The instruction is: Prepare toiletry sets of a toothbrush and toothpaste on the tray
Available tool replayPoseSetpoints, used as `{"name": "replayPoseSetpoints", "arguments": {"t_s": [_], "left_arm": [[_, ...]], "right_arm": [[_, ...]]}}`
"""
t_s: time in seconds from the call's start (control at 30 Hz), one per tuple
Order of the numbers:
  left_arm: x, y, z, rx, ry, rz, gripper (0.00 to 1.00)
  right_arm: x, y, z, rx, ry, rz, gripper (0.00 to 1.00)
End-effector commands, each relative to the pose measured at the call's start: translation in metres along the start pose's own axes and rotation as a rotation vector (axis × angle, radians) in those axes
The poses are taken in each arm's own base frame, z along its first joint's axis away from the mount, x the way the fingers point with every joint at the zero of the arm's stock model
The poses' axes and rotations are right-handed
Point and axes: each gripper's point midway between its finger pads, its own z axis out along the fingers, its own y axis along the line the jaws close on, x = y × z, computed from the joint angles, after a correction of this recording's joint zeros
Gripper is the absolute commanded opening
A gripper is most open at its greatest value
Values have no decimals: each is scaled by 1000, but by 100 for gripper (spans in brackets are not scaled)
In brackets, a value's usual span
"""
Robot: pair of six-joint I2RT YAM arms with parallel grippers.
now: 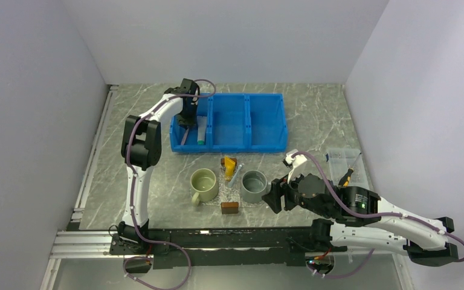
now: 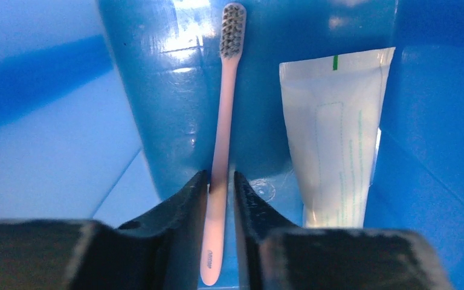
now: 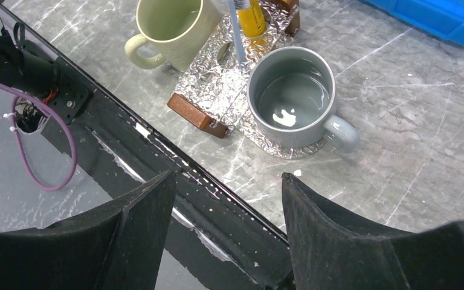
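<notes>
We see the left gripper (image 2: 220, 176) down in the left compartment of the blue bin (image 2: 48, 151), jaws closing around the pink toothbrush (image 2: 226, 109) handle, white toothpaste (image 2: 332, 139) just beside it, while the right gripper (image 3: 226, 176) is spread wide, holding nothing, near the tray (image 3: 217, 78).

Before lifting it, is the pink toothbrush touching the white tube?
Apart. Left wrist view shows bare blue bin between toothbrush and tube.

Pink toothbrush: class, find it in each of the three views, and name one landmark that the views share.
Top external: pink toothbrush in the left compartment of the blue bin.
Left wrist: centre of frame, between the fingers of the left gripper.
Right wrist: not in it.
Shared landmark: the blue bin, in all three.
</notes>
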Motion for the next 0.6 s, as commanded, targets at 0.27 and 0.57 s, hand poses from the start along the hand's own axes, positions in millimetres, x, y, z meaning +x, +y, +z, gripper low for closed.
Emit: {"name": "replayPoseSetpoints", "arguments": {"t_s": [0.27, 0.57], "left_arm": [[23, -6, 9, 44, 78, 0, 0], [-10, -8, -40, 74, -71, -30, 0]], "right_arm": [[-11, 3, -4, -5, -29, 10, 67], [-13, 5, -4, -12, -33, 11, 67]]}}
